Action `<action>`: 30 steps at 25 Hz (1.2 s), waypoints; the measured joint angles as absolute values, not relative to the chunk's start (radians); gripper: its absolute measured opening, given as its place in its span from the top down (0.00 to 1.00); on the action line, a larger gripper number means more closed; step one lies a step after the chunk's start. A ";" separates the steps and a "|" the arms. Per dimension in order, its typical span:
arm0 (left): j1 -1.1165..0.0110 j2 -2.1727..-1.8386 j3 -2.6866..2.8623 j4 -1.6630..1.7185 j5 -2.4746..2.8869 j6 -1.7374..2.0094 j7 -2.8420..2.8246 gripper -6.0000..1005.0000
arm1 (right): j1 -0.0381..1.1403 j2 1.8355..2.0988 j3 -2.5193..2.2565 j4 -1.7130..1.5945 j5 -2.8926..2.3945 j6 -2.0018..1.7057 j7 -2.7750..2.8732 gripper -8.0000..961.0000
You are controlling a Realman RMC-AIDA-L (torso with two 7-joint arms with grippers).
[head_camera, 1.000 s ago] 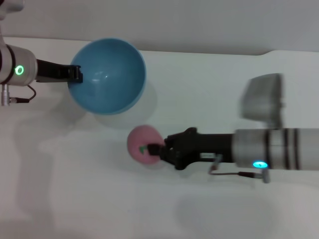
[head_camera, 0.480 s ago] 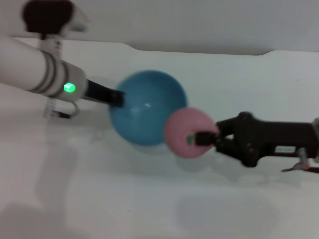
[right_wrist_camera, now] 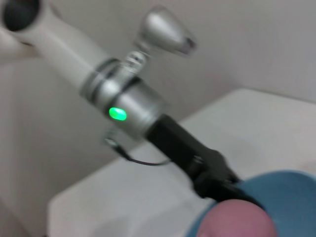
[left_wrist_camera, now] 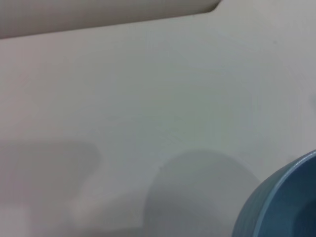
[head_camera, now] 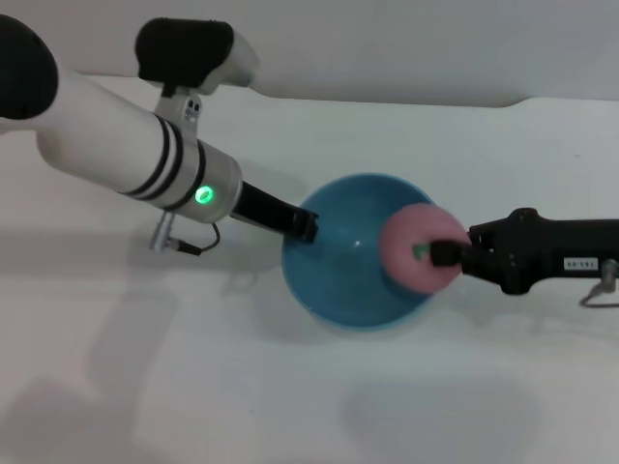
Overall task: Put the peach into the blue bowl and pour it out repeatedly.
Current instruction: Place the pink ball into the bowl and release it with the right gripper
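Peach (head_camera: 414,247) (stem half-hidden by right pincer (head_camera: 447,255)) over blue bowl (head_camera: 353,280).

Matte pink peach (head_camera: 414,246); smooth glossy plastic blue bowl (head_camera: 340,275).

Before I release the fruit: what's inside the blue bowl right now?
The blue bowl, gripped at its rim by the left hand, shows only bare blue interior. The right hand holds the peach over its right side, hiding the part of the bowl beneath.

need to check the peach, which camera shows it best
Head view: the whole peach shows over the blue bowl, held by the right gripper. Right wrist view shows only its top; left wrist view, none.
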State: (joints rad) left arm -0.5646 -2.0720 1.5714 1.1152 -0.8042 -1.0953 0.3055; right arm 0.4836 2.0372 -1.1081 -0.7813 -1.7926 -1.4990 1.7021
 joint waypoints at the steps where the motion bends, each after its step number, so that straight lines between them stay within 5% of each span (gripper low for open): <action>1: -0.566 -2.073 1.587 1.114 -0.810 -1.094 0.306 0.99 | 0.488 2.039 -1.108 -0.786 -1.804 -1.484 1.717 0.91; 21: -0.595 -2.077 1.654 1.106 -0.824 -1.080 0.304 0.99 | 0.531 2.073 -1.132 -0.946 -2.004 -1.435 1.856 0.84; 26: -0.596 -2.077 1.652 1.097 -0.822 -1.065 0.304 0.99 | 0.535 2.073 -1.126 -0.963 -2.002 -1.440 1.856 0.61; 30: -0.598 -2.076 1.651 1.076 -0.816 -1.031 0.306 0.99 | 0.531 2.073 -1.116 -0.982 -2.000 -1.442 1.859 0.54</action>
